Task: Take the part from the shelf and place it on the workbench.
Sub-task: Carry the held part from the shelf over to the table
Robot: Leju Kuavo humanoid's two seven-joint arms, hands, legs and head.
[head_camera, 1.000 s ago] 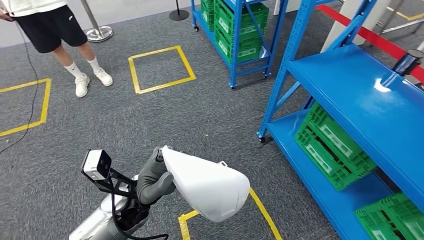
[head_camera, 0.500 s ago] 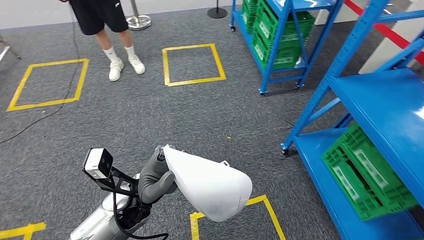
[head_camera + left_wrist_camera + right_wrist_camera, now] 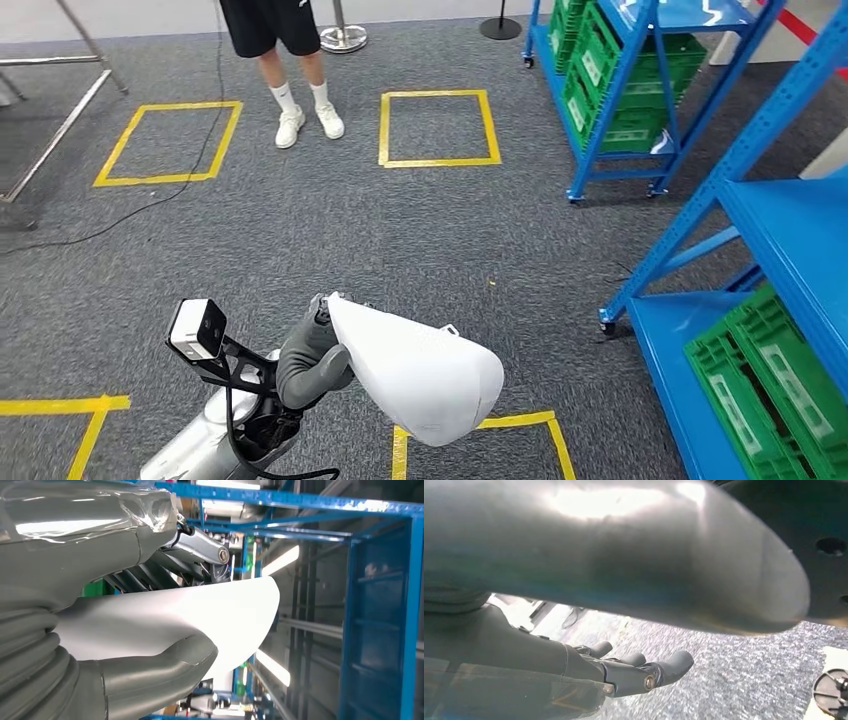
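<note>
Head view shows the left hand (image 3: 312, 360) low in the picture, its grey thumb and fingers wrapped around the near end of the white part (image 3: 420, 375), a smooth curved shell that juts out to the right of the hand and hangs in the air above the grey carpet (image 3: 300, 240). In the left wrist view the same grasp is plain: the thick thumb (image 3: 165, 665) presses one face of the part (image 3: 200, 615) and the darker fingers (image 3: 165, 570) lie along the other, so the part is clamped between them. The right hand (image 3: 624, 672) appears in the right wrist view with its fingers held straight and close together, nothing in them, above the carpet. Just under the part, yellow floor tape (image 3: 480, 428) marks a corner on the carpet, and two more yellow taped squares (image 3: 438, 128) lie farther off. Beside the nearer of those squares stands a person (image 3: 290, 60) in dark shorts and white shoes. To the right stands a blue shelf (image 3: 790, 250) with green crates (image 3: 770, 390) on its lowest level, and a second blue shelf (image 3: 620, 90) loaded with green crates stands beyond it.
</note>
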